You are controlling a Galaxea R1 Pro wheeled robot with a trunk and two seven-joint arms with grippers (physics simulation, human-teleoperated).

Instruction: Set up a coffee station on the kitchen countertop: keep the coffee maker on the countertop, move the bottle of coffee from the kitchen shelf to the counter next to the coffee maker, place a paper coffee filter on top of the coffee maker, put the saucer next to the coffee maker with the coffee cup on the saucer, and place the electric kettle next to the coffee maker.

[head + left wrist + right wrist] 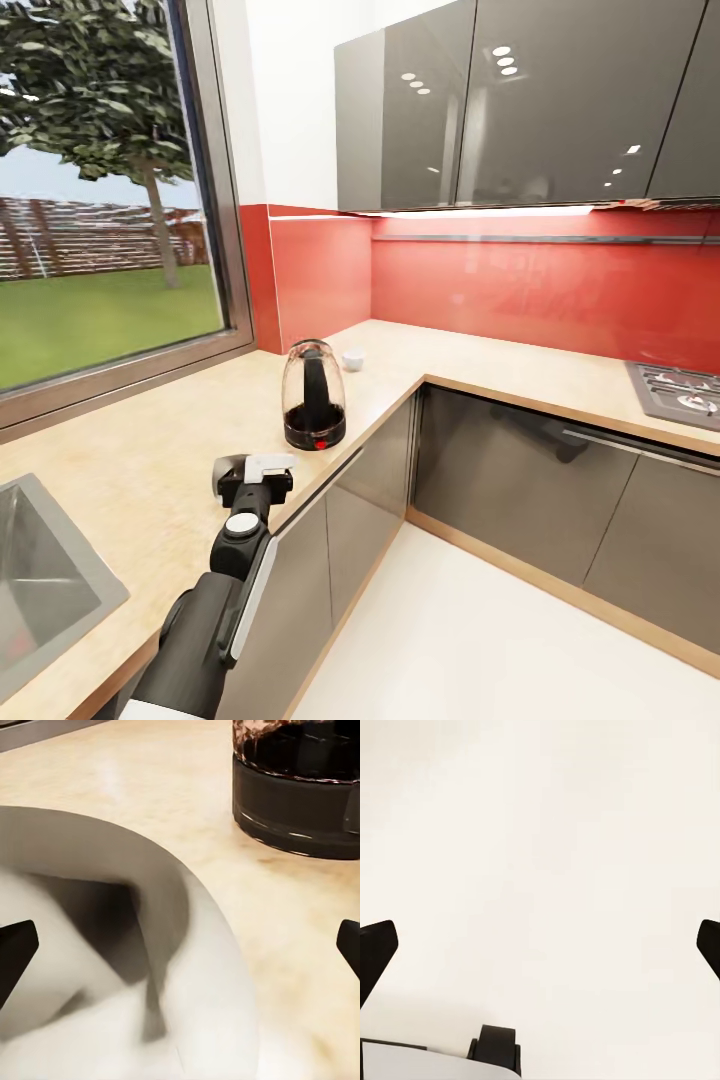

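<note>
The electric kettle (314,399), clear glass on a black base with a red switch, stands on the kitchen countertop (150,450) near its front edge. Just behind it sits the small white coffee cup (353,360). My left gripper (262,462) hovers low over the counter short of the kettle, its fingers wide apart. In the left wrist view a white rounded dish, apparently the saucer (112,967), lies very close between the open fingers, to one side, with the kettle (300,795) beyond. My right gripper (540,945) is open over pale floor. The coffee maker, bottle of coffee and paper filter are out of view.
A steel sink (40,580) is set into the counter at the left. The worktop turns a corner under glossy grey wall cabinets (520,100), and a gas hob (680,390) lies at the far right. White floor (480,640) spreads before the dark cabinet fronts.
</note>
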